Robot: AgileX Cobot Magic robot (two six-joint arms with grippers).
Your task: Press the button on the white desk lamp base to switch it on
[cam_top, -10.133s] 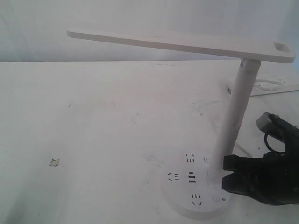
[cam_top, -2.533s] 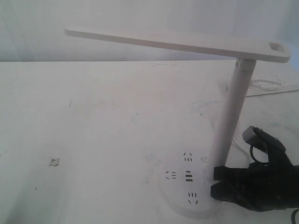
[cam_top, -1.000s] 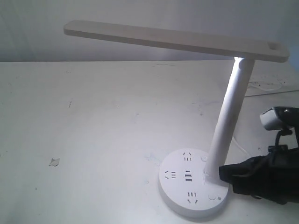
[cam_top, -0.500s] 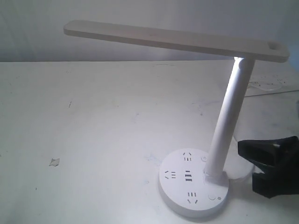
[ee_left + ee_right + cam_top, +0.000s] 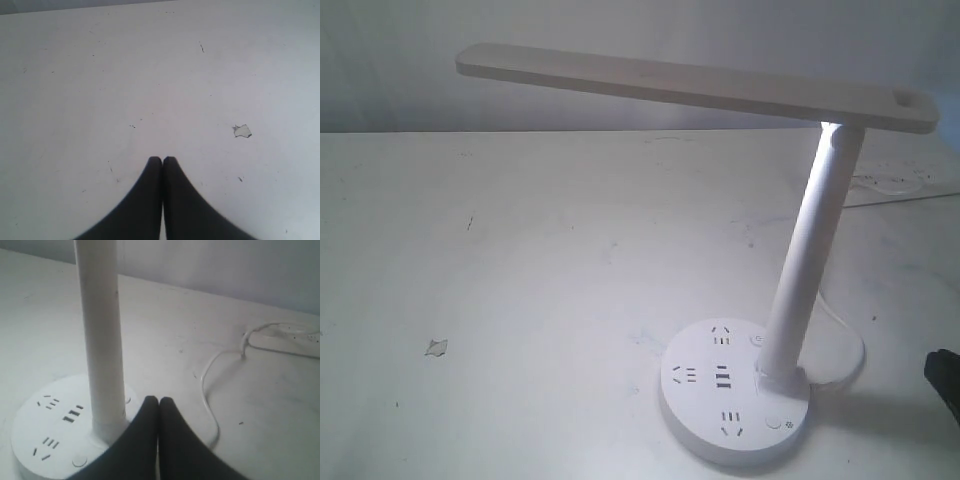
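Observation:
The white desk lamp base (image 5: 686, 408) sits front right on the table, its pole (image 5: 810, 250) glowing at the top under the long lamp head (image 5: 700, 88). The button (image 5: 775, 422), with its sun mark beside it, lies uncovered near the base's front right rim. In the right wrist view the button (image 5: 79, 460) and base (image 5: 35, 430) lie beside my right gripper (image 5: 159, 400), which is shut, empty and off the base. Only a dark sliver (image 5: 946, 385) of it shows at the exterior view's right edge. My left gripper (image 5: 162, 159) is shut over bare table.
A smaller round button (image 5: 757, 339) sits behind the pole. A white cable (image 5: 210, 390) curls on the table beside the base toward a power strip (image 5: 900, 178) at the far right. A small chipped mark (image 5: 436, 347) lies on the left.
The lamp has come on since 2.5 s ago. My right gripper has left the base and drawn back to the right, almost out of the exterior view, uncovering the button.

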